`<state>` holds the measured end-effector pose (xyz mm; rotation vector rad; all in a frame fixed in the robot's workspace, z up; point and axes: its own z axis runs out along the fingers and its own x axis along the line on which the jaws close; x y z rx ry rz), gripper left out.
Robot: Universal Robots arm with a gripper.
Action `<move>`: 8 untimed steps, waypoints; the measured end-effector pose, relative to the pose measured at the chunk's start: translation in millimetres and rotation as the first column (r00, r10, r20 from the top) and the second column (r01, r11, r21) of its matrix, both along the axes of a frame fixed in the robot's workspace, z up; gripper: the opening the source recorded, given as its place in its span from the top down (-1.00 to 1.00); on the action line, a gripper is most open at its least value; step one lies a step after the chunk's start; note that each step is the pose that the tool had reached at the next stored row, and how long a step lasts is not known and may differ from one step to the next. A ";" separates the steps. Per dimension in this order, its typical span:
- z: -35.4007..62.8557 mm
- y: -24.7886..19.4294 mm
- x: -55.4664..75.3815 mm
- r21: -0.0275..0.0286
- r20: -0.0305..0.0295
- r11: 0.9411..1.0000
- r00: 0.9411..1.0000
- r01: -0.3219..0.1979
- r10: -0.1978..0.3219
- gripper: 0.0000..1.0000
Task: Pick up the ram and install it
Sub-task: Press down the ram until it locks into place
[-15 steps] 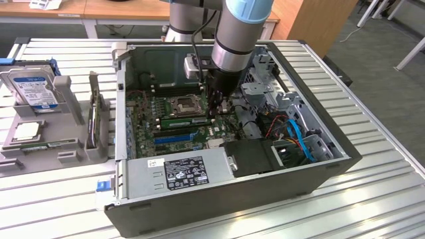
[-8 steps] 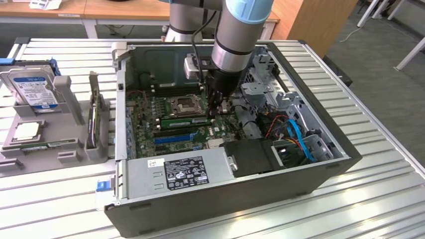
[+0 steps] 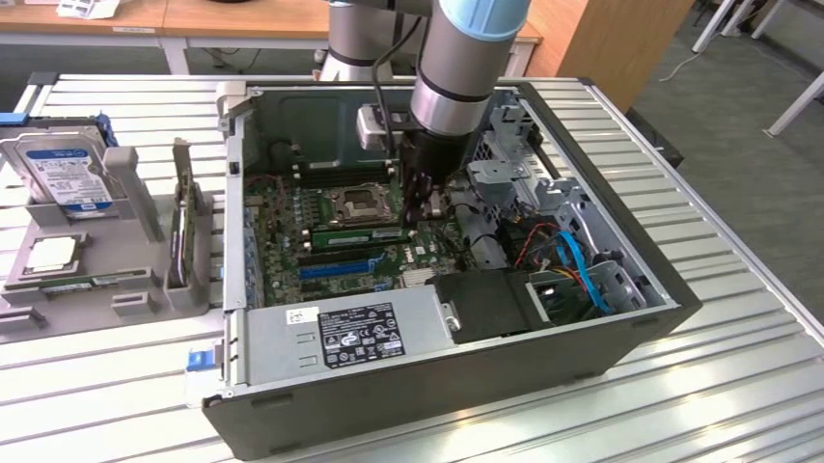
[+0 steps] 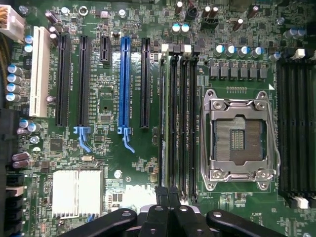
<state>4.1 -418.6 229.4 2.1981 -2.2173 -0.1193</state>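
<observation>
Green ram [image 3: 361, 234] on edge in slot just beside processor socket [image 3: 357, 204], between socket and blue slot [image 3: 338, 268]. Arm's end effector [image 3: 418, 216] shut tight, nothing held, tips at ram's end: likely closed to press stick down into slot.

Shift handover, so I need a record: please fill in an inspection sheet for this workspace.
Surface: slatted metal table, open computer case on it.
Job's things: one ram stick at the slots beside the processor socket; another in the grey holder.
Clutter: hard drive in the holder.
Grippers: gripper over the slotted stick's end, jaws shut.
Cables: blue cables inside the case.
Surroundings: wooden desks behind.
</observation>
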 end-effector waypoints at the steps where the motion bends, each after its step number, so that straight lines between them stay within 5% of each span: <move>1: 2.3 0.0 0.0 0.000 0.000 1.000 1.000 0.000 0.000 0.80; 8: 16.6 0.0 0.1 0.000 0.000 1.000 1.000 0.000 0.000 0.80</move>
